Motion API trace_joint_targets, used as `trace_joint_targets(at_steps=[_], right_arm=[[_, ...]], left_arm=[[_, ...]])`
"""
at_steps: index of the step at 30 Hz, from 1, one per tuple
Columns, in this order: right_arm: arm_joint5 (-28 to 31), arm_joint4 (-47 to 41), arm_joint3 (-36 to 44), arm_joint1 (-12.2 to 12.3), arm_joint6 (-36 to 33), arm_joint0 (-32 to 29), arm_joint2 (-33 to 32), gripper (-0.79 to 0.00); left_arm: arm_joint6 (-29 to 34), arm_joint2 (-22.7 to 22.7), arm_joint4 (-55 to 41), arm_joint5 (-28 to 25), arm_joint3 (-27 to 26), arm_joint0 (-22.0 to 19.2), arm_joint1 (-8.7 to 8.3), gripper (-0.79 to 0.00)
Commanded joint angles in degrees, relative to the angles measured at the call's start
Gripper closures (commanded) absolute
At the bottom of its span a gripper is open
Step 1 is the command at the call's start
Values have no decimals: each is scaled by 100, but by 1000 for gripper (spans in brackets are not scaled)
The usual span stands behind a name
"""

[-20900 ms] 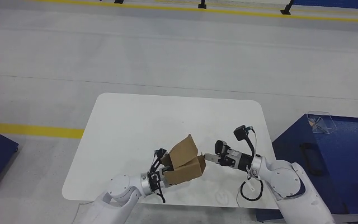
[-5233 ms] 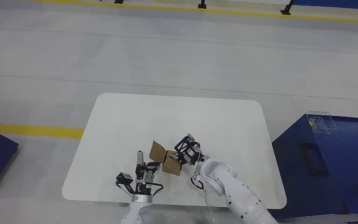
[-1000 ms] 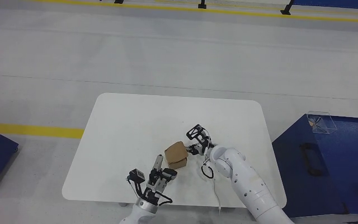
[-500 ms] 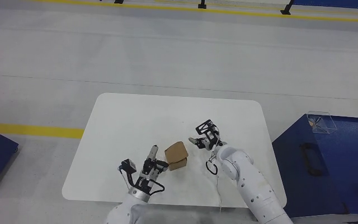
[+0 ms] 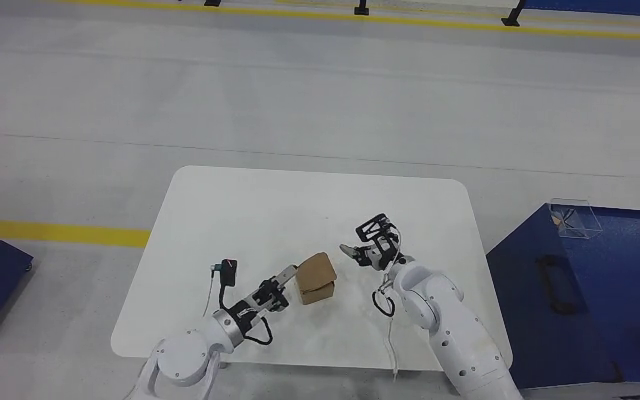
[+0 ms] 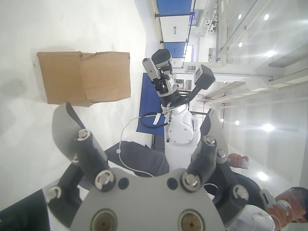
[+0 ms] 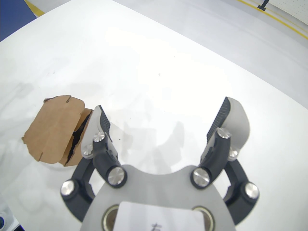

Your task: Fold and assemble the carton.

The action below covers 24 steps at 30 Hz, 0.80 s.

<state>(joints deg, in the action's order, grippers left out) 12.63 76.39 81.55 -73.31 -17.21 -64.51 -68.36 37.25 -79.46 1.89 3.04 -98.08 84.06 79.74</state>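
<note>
carton (image 5: 317, 277): folded into a box, on the table (image 5: 250, 210) between your tools | left tool (image 5: 288, 275): open, just beside it | right tool (image 5: 352, 250): open, near | to do: top flap (image 7: 55, 126) looks loose, I think you should press it.

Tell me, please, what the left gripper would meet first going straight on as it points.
Probably the carton: it lies just ahead of the open left gripper, more in line with one finger than the other, though depth is unclear.
</note>
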Motion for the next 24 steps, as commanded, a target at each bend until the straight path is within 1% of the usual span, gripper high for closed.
trace_joint_targets(at_steps=[1, 3, 4, 5, 6, 8, 10, 11, 13, 16, 18, 19, 22, 24], right_arm=[[0, 0, 0, 0, 0, 0, 0, -785], [-6, 91, -12, 3, -10, -23, 24, -785], [-78, 325, -24, 6, -19, -33, 83, -785], [-366, 639, -1, 0, 78, -36, 141, -785], [-507, 697, -18, -24, 154, -74, 249, -785], [-457, 612, -80, -59, 168, -42, 382, -785], [-512, 751, -166, -84, 166, 18, 506, -785], [-558, 764, -210, -101, 181, 37, 561, -785], [-588, 706, -297, -132, 189, 83, 639, -785], [-584, 611, -423, -169, 188, 169, 707, -785], [-600, 587, -493, -193, 204, 207, 758, -785], [-606, 579, -528, -203, 202, 228, 780, -785], [-595, 558, -621, -230, 198, 285, 837, -785], [-594, 539, -675, -248, 205, 316, 868, -785]], left_arm=[[5, 0, 1, 0, 0, 0, 0, -785], [5, 0, 1, 0, 0, 0, 0, -785], [73, 67, 268, 28, 34, -27, -17, -785], [134, 105, 647, 138, 108, -111, -43, -785], [98, 96, 865, 338, 190, -218, -57, -785], [318, 48, 878, 666, 316, -436, -81, -785], [536, 30, 1209, 914, 481, -665, -124, -785], [601, 67, 1337, 957, 561, -757, -137, -785], [700, 155, 1465, 979, 756, -907, -149, -785], [705, 272, 1376, 939, 1087, -1101, -141, -751], [629, 360, 1305, 875, 1299, -1199, -128, -770], [586, 411, 1288, 836, 1398, -1243, -122, -757], [407, 523, 1199, 762, 1643, -1350, -101, -757], [346, 526, 976, 682, 1777, -1401, -89, -711]])
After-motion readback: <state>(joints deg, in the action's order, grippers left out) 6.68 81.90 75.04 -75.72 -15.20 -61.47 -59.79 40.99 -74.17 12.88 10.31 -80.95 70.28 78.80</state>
